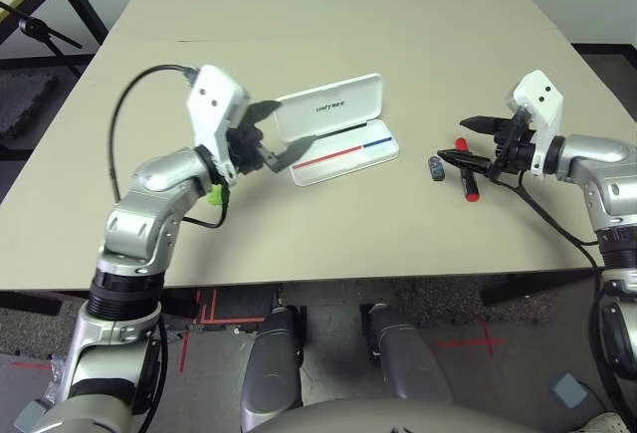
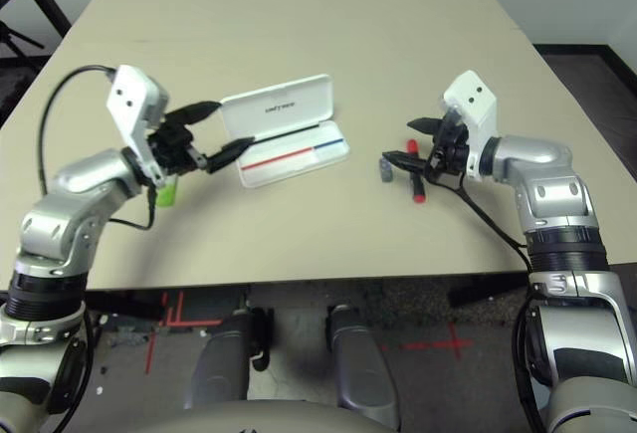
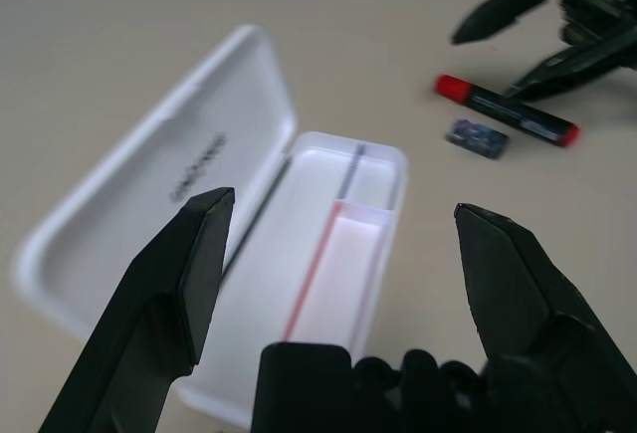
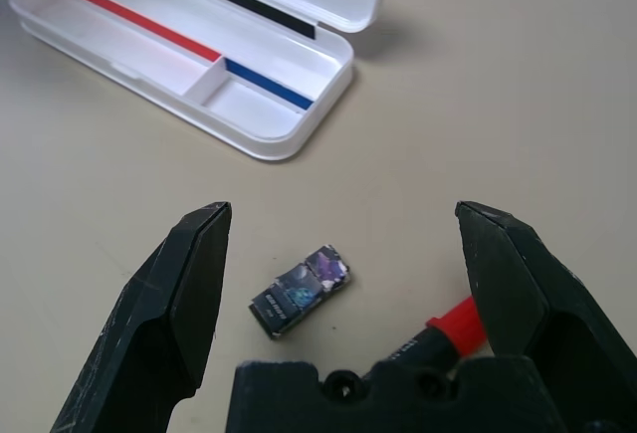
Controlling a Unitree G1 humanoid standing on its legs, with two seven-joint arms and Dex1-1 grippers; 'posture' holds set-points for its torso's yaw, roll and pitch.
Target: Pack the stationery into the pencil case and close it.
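Flat white hard plastic pencil case [image 1: 338, 132] lying open, left gripper [image 1: 281, 136] spread empty beside it, right gripper [image 1: 468, 141] spread empty over red marker [image 3: 506, 121] and small dark grey piece [image 4: 300, 290].

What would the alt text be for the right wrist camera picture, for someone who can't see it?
The right hand, fingers spread open, hovers above a small dark grey piece and a red marker on a beige table. Beyond them lies an open white pencil case, its compartments empty.
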